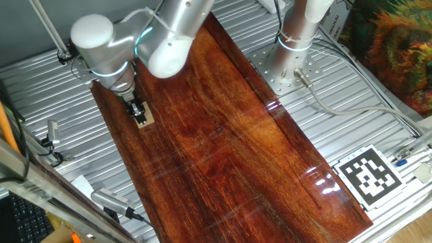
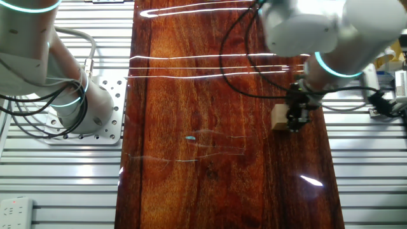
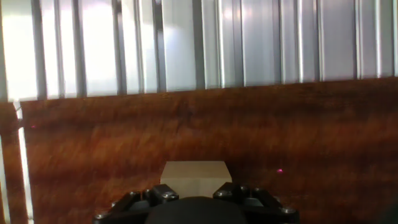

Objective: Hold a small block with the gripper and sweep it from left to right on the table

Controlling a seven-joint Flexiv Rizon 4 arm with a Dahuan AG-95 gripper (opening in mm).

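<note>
The small block (image 1: 144, 121), a light tan wooden cube, rests on the table (image 1: 223, 142), a glossy reddish-brown board, near its left edge in one fixed view. My gripper (image 1: 139, 112) points straight down and is shut on the block. In the other fixed view the block (image 2: 279, 117) sticks out to the left of the gripper (image 2: 295, 118), near the right side of the table (image 2: 191, 114). In the hand view the block (image 3: 194, 174) sits between the black fingertips (image 3: 163, 195), with the table (image 3: 311, 130) beyond it.
Ribbed grey metal surface (image 1: 47, 94) surrounds the board. A fixed white column (image 1: 297, 30) stands on a drilled plate at the far side. A black-and-white marker tag (image 1: 368, 177) lies at the right. Cables (image 1: 351, 101) run beside the board, and small metal fittings (image 1: 111, 201) lie at the near left.
</note>
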